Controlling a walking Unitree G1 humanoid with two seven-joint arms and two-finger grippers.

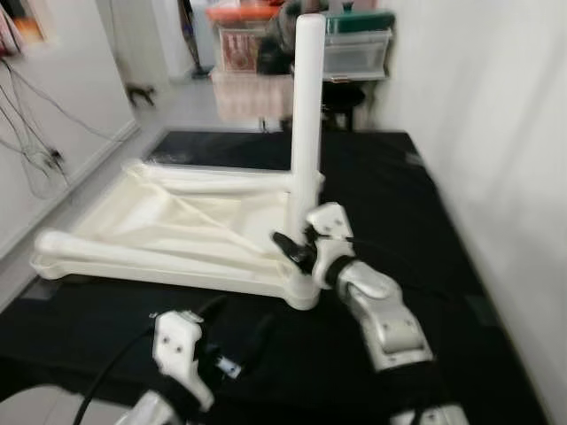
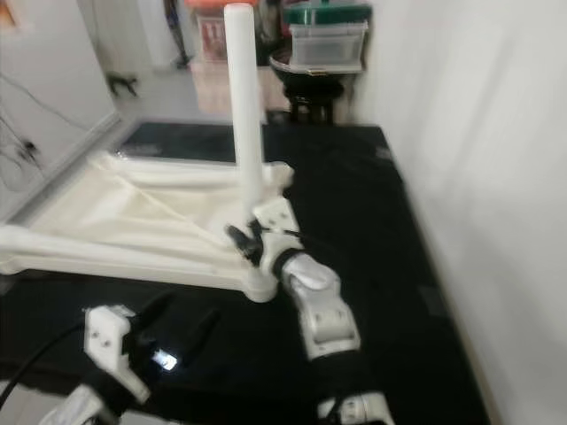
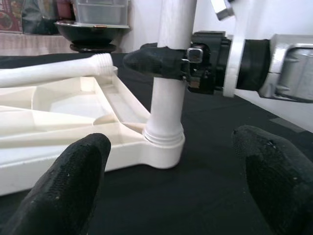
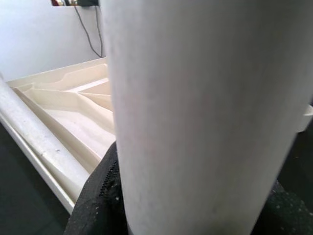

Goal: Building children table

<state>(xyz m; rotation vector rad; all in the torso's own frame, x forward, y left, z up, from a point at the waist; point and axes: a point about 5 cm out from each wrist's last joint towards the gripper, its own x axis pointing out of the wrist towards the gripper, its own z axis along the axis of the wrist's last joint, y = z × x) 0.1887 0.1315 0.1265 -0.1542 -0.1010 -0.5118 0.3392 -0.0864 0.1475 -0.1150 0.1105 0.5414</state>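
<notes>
Left wrist view, step: upright table leg [image 3: 168, 73] being seated in tabletop [image 1: 177, 221] corner socket.
Right gripper [image 1: 297, 248]: clenched on leg.
Left gripper [image 3: 171, 181]: released, nearby.
Next: leg likely to be twisted home.

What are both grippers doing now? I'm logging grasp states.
Left gripper: open, holding nothing.
Right gripper: closed on the upright table leg.

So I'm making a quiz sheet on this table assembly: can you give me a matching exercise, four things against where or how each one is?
Things:
1. upright leg
2. loose leg
3. right gripper
4. left gripper

States:
a. open, hovering over the black mat
b. lying flat on the upturned tabletop
c. standing in a corner socket
d. clamped low on a leg

Pairs: 1-c, 2-b, 3-d, 4-a
</notes>
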